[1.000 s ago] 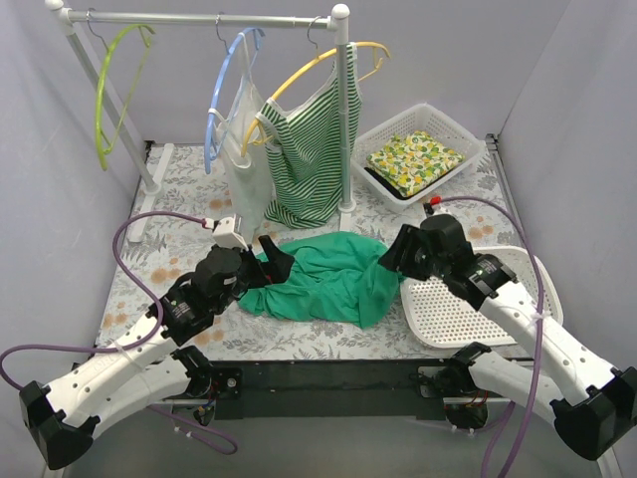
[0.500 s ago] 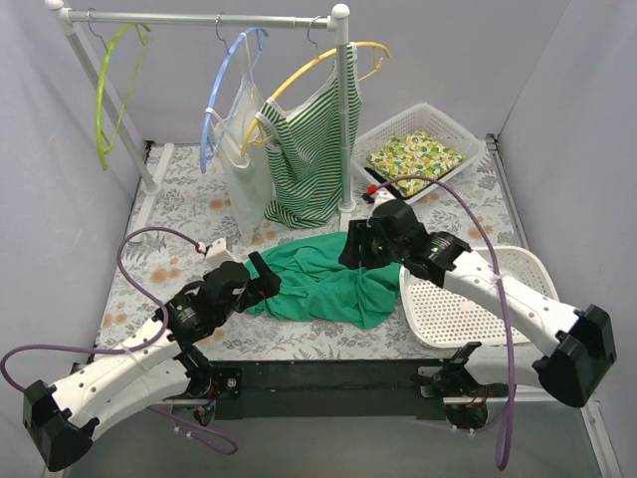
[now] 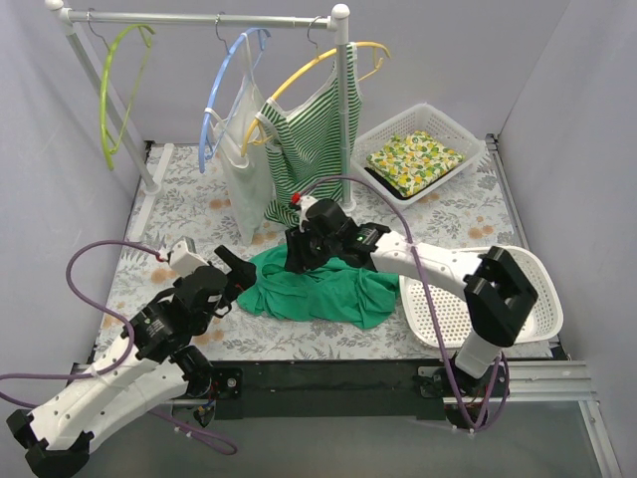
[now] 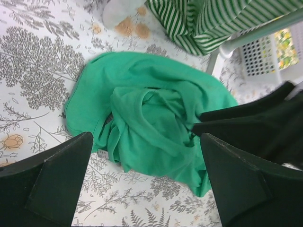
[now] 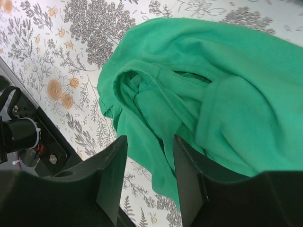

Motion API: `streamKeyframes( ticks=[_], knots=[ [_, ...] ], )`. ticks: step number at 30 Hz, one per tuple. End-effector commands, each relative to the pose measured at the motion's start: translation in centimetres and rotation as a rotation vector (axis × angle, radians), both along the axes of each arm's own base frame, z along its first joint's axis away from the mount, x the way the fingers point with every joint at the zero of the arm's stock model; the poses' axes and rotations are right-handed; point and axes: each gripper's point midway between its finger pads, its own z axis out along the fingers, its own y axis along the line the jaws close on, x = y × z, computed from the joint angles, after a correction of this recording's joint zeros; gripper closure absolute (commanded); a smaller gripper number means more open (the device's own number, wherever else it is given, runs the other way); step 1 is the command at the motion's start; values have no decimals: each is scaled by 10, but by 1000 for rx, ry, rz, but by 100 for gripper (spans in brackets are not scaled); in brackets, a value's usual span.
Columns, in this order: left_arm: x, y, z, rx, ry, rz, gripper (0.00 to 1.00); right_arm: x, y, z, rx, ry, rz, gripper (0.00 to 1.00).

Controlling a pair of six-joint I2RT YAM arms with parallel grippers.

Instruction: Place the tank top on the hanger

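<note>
While the tank top is not yet lifted, the step in hand is judged to be securing a first grip on it. From left to right: the thin lime yellow-green plastic hanger [image 3: 102, 100] hangs bare by its metal hook at the left end of the white rail [image 3: 199, 17], over the far left corner of the floral worktop [image 3: 189, 189]. The left gripper [image 3: 237, 273], jaws spread wide and holding nothing, sits just beside the left edge of the plain emerald-green sleeveless tank top [image 3: 323, 291], which lies crumpled near the middle of the worktop's near edge. The right gripper [image 5: 147, 142] hovers over the heap's far left part, jaws partly apart, nothing pinched between them.

To do the step well, each gripper should close on a single layer at a wide shoulder strap or the neckline fold, not on bunched cloth, so that the opening can spread for the hanger; a slow lift would show whether only one layer rises.

Compared with a second ago, the right arm has swung from the heap's right side, by the white perforated tray [image 3: 438, 319], across to its far left part. The left arm has drawn back leftward from the cloth's edge. Tank top and hanger lie as before.
</note>
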Motion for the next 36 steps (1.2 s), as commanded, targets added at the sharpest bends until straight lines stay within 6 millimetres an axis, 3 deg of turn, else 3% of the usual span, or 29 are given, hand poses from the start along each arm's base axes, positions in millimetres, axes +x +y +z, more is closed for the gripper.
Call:
streamKeyframes(
  ticks=[1, 2, 5, 14, 17, 18, 21, 24, 25, 27, 28, 29, 31, 35, 36],
  knots=[
    [3, 23, 23, 38, -51, 92, 2, -6, 50, 8, 81, -35, 101, 49],
    [3, 25, 28, 37, -57, 96, 2, -7, 58, 11, 85, -45, 114, 49],
    [1, 27, 33, 40, -64, 91, 2, -20, 76, -10, 52, -29, 153, 48],
    [0, 23, 25, 29, -58, 71, 2, -11, 99, -42, 24, -24, 113, 46],
    [0, 22, 23, 31, -56, 65, 2, -6, 96, -43, 9, -42, 81, 56],
    [0, 21, 23, 31, -54, 61, 2, -3, 93, -44, 0, -53, 60, 68],
    [0, 18, 22, 27, -54, 48, 2, 9, 79, -38, -27, -109, -4, 98],
    [1, 15, 23, 24, -59, 30, 2, 12, 61, -23, -52, -141, -40, 99],
    [0, 13, 24, 19, -61, 16, 2, 14, 49, -6, -52, -172, -75, 99],
    [1, 11, 24, 13, -68, 10, 2, 14, 28, -1, -74, -195, -109, 99],
    [1, 10, 24, 17, -72, 1, 2, 16, 16, 24, -45, -233, -144, 99],
    [0, 8, 23, 15, -71, -13, 2, 14, 5, 28, -57, -242, -157, 99],
    [1, 4, 25, 8, -82, -32, 2, 15, -26, 45, -62, -284, -218, 99],
    [3, -7, 23, 13, -83, -85, 2, 15, -87, 47, -139, -288, -313, 99],
    [5, -10, 22, 15, -82, -91, 2, 19, -104, 60, -116, -295, -357, 99]
  ],
)
